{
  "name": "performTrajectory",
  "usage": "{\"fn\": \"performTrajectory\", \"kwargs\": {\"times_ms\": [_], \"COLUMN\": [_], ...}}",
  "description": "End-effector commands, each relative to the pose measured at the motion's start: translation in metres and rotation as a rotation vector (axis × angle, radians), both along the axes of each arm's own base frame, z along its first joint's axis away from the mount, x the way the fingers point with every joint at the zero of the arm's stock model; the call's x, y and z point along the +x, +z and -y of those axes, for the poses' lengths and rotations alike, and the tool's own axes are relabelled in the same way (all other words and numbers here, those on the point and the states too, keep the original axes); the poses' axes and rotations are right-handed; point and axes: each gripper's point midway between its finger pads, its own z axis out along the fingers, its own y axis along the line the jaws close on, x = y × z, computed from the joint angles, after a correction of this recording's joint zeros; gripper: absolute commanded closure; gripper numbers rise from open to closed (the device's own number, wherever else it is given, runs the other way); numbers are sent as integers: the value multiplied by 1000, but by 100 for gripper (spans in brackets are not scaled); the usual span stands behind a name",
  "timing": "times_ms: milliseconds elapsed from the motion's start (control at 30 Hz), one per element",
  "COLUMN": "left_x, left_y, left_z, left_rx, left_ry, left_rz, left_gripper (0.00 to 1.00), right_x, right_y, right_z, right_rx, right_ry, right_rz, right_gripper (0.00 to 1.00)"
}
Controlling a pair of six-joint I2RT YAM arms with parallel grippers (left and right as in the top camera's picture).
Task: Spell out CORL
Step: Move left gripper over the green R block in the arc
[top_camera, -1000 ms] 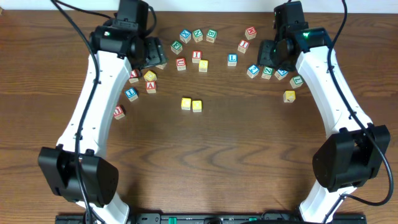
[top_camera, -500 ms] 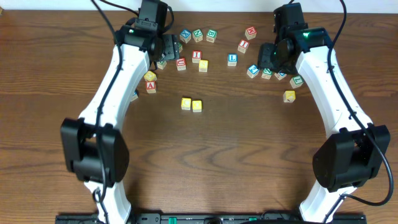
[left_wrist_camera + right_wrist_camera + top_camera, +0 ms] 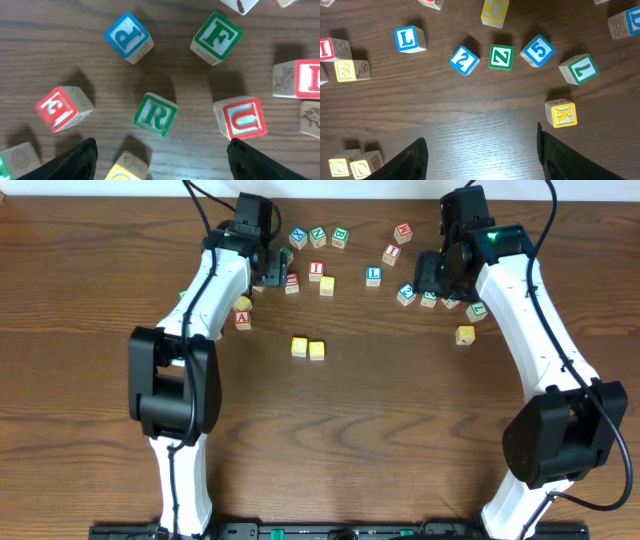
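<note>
The left end effector (image 3: 162,145) hangs over the cluster at the far side of the desk (image 3: 400,430). Its fingers are spread wide with nothing between them. The green R cube (image 3: 155,114) lies just ahead of the gap, turned corner-on to the fingers. The right end effector (image 3: 480,137) is also apart and empty, over bare wood. The blue L cube (image 3: 410,39) sits toward the upper left of its view, near the blue 2 cube (image 3: 464,60). The pair of yellow cubes (image 3: 300,346) lies side by side mid-desk.

The main risk, as I judge it, is crowding. A yellow cube (image 3: 125,170) sits just beside the R, cut off by the frame edge so its letter cannot be read. The red U cube (image 3: 243,118) is near on the other side. A descent slightly off line could trap or shove a neighbour, and closing on the R's corners could spin it out of the grip
</note>
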Motion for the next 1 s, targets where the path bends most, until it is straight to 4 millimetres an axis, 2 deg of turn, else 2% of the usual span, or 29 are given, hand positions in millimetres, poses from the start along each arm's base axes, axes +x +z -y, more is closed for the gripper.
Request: {"fn": "performTrajectory", "kwargs": {"times_ms": [0,400,700,800,867,967], "left_x": [1,-3,0,2,3,2], "left_y": [-10,-47,-64,-66,-65,-66], "left_z": [0,3,4,4,4,4], "left_rx": [15,25,26,26,25,26], "left_ry": [-21,-29,-29,-29,-29,-29], "left_rz": [-9,-73,-82,-78,-75,-78], "left_gripper": [18,18,19,25,36,44], "right_x": [2,1,0,0,0,0], "right_y": [2,-1,-1,-1,-1,-1], "right_z": [-1,-1,-1,-1,-1,-1], "right_rx": [-11,-12,-12,-12,-12,-12], "right_ry": [4,4,4,4,4,4], "right_rz": [6,0,-1,-3,-3,-3], "right_gripper": [34,34,34,34,34,34]}}
